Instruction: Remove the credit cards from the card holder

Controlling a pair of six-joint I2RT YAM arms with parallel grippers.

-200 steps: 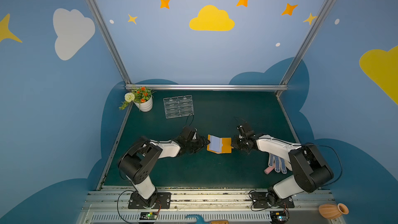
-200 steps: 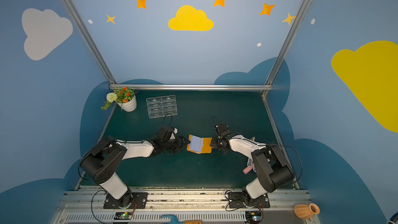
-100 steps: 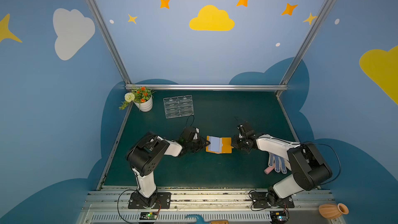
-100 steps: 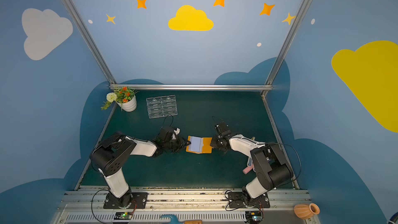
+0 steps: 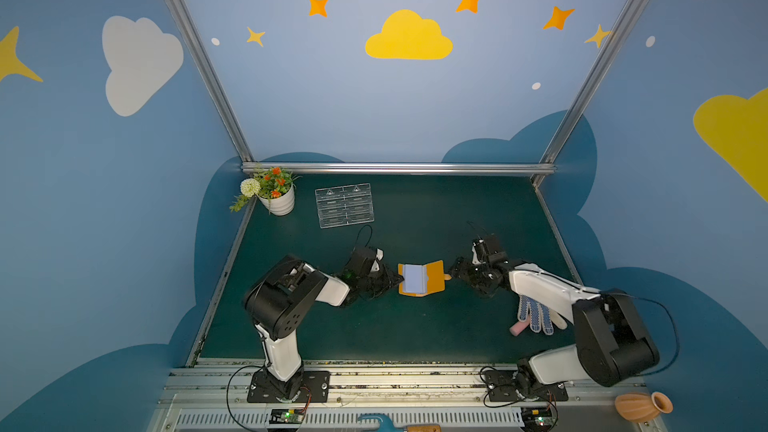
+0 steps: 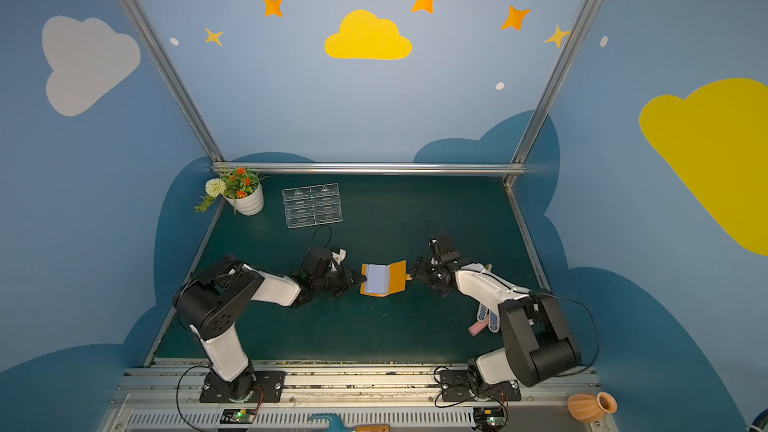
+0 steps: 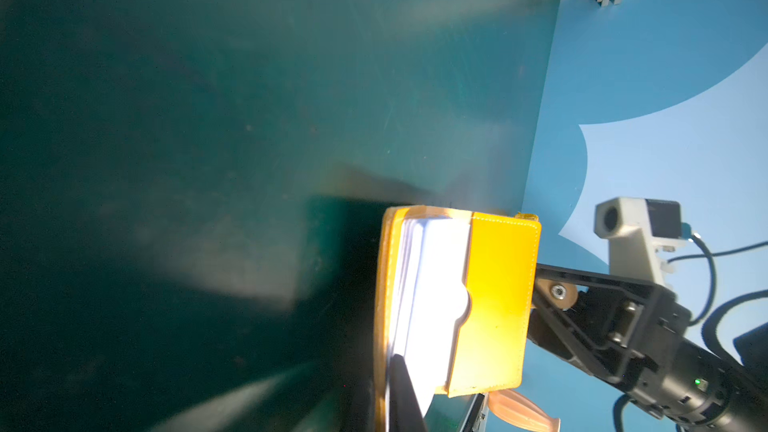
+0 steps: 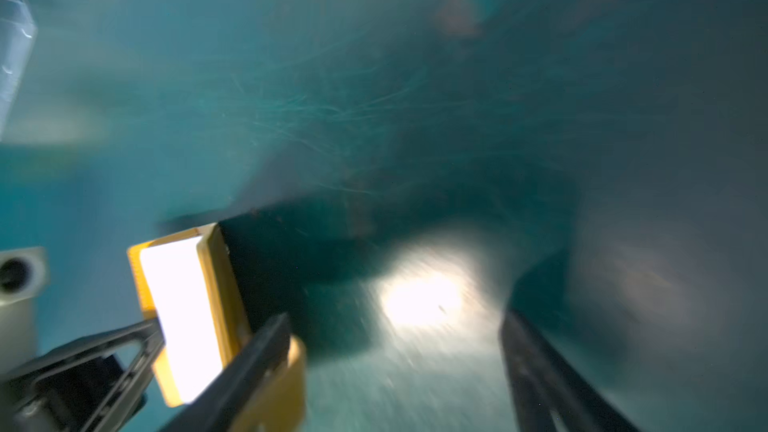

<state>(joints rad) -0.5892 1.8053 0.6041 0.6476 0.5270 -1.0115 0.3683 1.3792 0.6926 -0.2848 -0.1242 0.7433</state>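
Observation:
The orange card holder [image 5: 432,280] [image 6: 397,278] lies open on the green mat, its pale clear sleeve pages [image 7: 432,284] facing up. My left gripper [image 5: 398,280] [image 6: 360,280] [image 7: 390,388] is shut on the holder's left edge, with one dark finger [image 7: 401,392] lying on the pages. My right gripper [image 5: 455,273] [image 6: 415,274] [image 8: 395,326] is open just off the holder's right side. One of its fingers [image 8: 249,359] is beside the snap tab [image 8: 291,367], and nothing is between the two fingers. No credit cards show; they are hidden.
A clear acrylic stand [image 5: 344,205] and a white flower pot [image 5: 276,199] stand at the back left. A dotted glove [image 5: 536,317] and a pink piece [image 5: 517,328] lie under the right arm. A clay vase [image 5: 642,406] sits beyond the front rail.
My left gripper has closed on the holder's left edge and its arm has drawn up. My right gripper has gone from shut to wide open beside the snap tab.

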